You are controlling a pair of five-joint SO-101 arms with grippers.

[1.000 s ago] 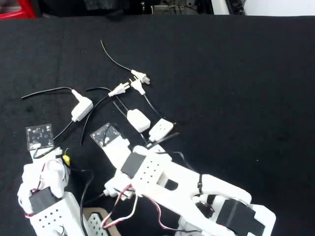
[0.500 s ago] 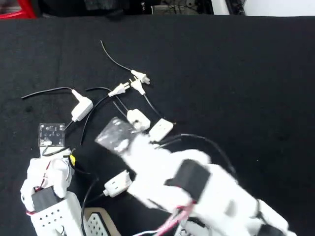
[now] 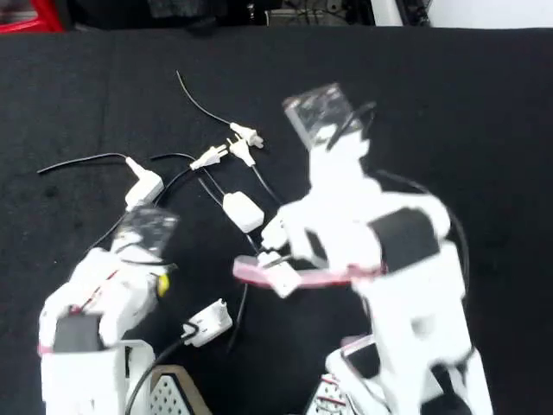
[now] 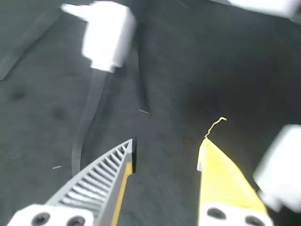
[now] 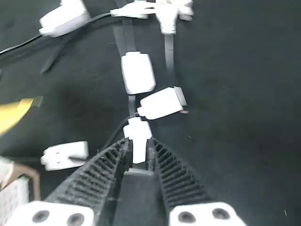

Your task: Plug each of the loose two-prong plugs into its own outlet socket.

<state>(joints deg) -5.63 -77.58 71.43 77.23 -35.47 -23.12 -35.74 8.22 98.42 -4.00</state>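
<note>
My right gripper [image 5: 138, 149] is shut on nothing; past its tips is a small white socket [image 5: 137, 137] with a black cord. It lies just short of two white outlet sockets [image 5: 161, 103] [image 5: 138, 73] lying end to end on the black table. From above, that socket [image 3: 278, 275] is under the raised right arm, beside the sockets [image 3: 275, 232] [image 3: 242, 210]. Three loose two-prong plugs [image 3: 212, 157] [image 3: 244, 134] [image 3: 240, 151] lie farther back. My left gripper [image 4: 167, 150] is open over bare table, with a white angled plug [image 4: 106, 35] beyond it; from above it [image 3: 143, 229] is just short of that plug [image 3: 143, 186].
Another white socket [image 3: 207, 322] on a black cord lies near the front between the arms. Black cords [image 3: 194, 99] trail across the left half of the black table [image 3: 467, 130]. A blurred white piece [image 4: 282, 165] sits close beside the yellow finger.
The right arm has lifted and swung back and right, uncovering the front socket. The left arm has swung to the right.
</note>
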